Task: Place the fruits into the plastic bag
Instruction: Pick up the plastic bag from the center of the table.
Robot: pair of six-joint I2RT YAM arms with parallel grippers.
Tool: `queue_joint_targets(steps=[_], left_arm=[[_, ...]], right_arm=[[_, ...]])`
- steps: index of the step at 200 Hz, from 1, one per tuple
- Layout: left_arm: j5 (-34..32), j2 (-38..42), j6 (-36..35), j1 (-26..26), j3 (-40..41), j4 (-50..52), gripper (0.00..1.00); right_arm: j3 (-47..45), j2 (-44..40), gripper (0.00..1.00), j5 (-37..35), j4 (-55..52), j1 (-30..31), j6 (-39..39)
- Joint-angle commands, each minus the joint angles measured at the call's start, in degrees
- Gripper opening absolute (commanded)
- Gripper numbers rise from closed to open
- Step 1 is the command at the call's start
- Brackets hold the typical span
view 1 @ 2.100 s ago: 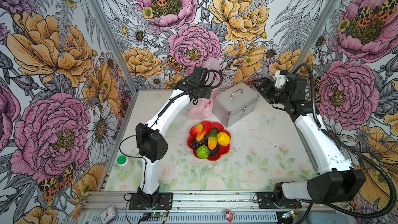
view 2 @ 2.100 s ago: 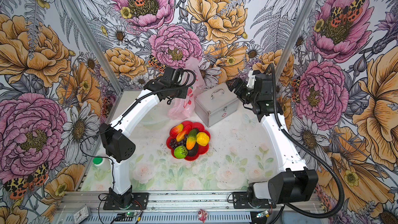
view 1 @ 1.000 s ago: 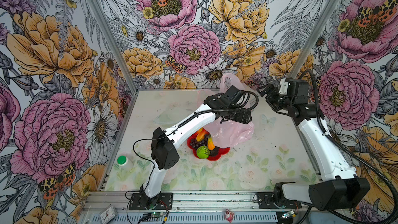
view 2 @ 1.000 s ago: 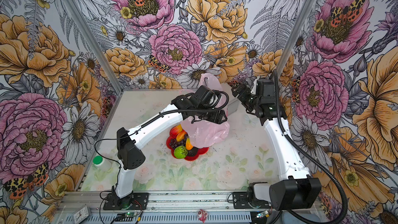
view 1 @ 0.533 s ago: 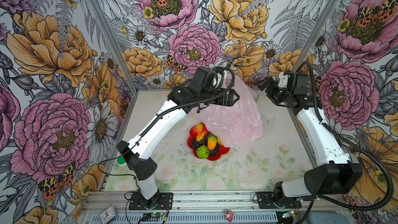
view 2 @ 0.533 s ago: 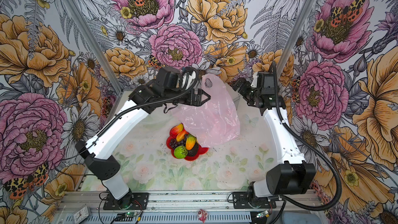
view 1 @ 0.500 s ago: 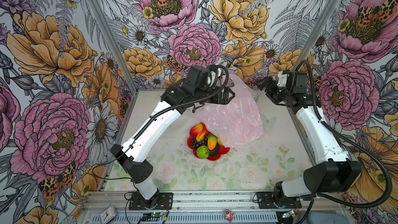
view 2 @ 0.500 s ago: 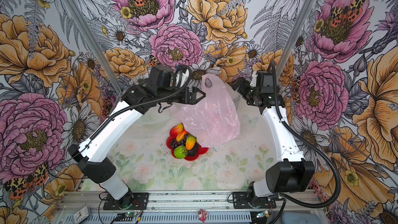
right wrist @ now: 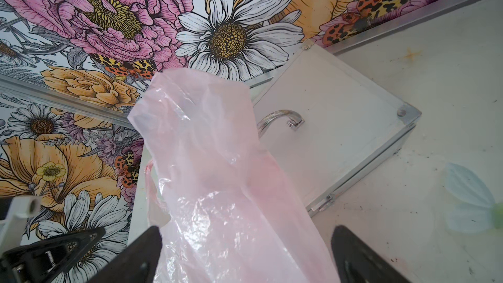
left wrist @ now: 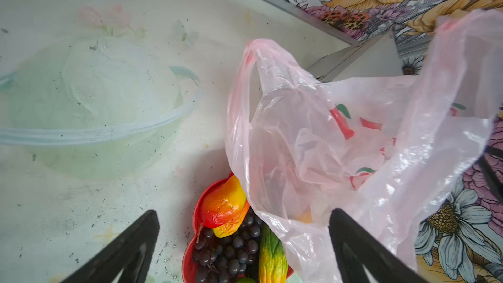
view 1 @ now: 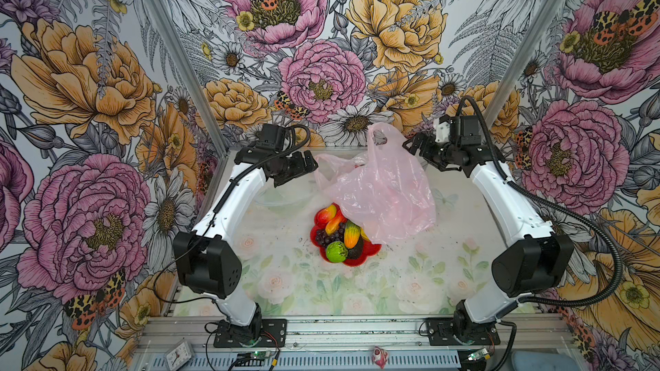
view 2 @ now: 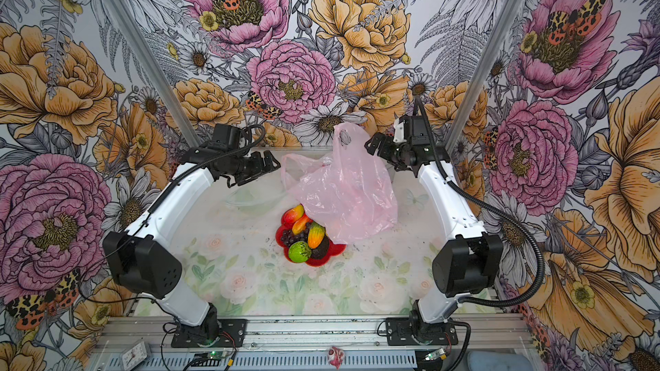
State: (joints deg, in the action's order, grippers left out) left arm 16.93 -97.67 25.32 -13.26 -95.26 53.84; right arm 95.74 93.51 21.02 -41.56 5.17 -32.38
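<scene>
Jaws on my left gripper [view 1: 310, 168] stand wide apart and empty, just left of the plastic bag's [view 1: 380, 190] mouth. Near it a clear bowl [view 1: 282, 197] sits on the table [view 1: 393, 280]. Next comes the red dish [view 1: 355, 263], holding two mangoes [view 1: 326, 214], a grape bunch [view 1: 326, 238], a lime [view 1: 335, 251], a long green-orange fruit [view 1: 351, 233] and a dark avocado [view 1: 356, 253]. The bag slumps over the dish's far right edge and part of the metal case [right wrist: 340, 132], one loop handle [view 1: 379, 137] standing up. My right gripper [view 1: 414, 148] is spread open too; its wrist view shows bag film between the fingers [right wrist: 141, 254], unclamped
</scene>
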Motion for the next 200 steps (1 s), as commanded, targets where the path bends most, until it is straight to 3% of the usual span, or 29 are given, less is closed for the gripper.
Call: queue_joint_targets(steps=[1, 53, 85, 108, 115, 123, 131, 172, 200], left_arm=[[3.6, -4.7, -2.9, 0.2, -4.4, -0.4, 0.99], [5.1, -17.7, -2.9, -0.8, -14.3, -0.4, 0.93], [4.0, -22.3, -1.8, -1.8, -18.6, -0.4, 0.79], [4.2, -24.8, -1.1, -2.3, -21.2, -0.3, 0.55], [4.4, -25.1, -1.2, -2.6, -21.9, -0.3, 0.4], [4.4, -25.4, -1.2, -3.1, -22.6, -0.4, 0.14], [4.3, -25.2, -1.3, -3.6, -23.4, -0.3, 0.0], [3.6, -20.1, -3.8, -7.9, -25.2, -0.4, 0.0], [0.8, -16.0, -5.6, -12.4, -24.9, -0.4, 0.0]], right_arm=[[1.4, -0.3, 0.99, -0.9, -0.2, 0.6, 1.2], [0.8, -1.5, 0.99, -1.2, -0.2, 0.9, 1.1], [0.6, -2.2, 0.99, -1.1, -0.2, 0.9, 0.8], [0.7, -2.6, 0.99, -0.9, -0.2, 0.9, 0.7], [0.8, -2.9, 0.99, -0.8, -0.3, 0.8, 0.4], [0.9, -3.1, 0.98, -0.8, -0.3, 0.9, 0.0], [1.1, -3.3, 0.98, -0.7, -0.4, 0.9, -0.7], [5.1, -4.0, 0.97, 1.8, -0.6, 2.2, -6.5], [7.5, -5.2, 0.95, -0.3, -1.7, 3.4, -10.5]])
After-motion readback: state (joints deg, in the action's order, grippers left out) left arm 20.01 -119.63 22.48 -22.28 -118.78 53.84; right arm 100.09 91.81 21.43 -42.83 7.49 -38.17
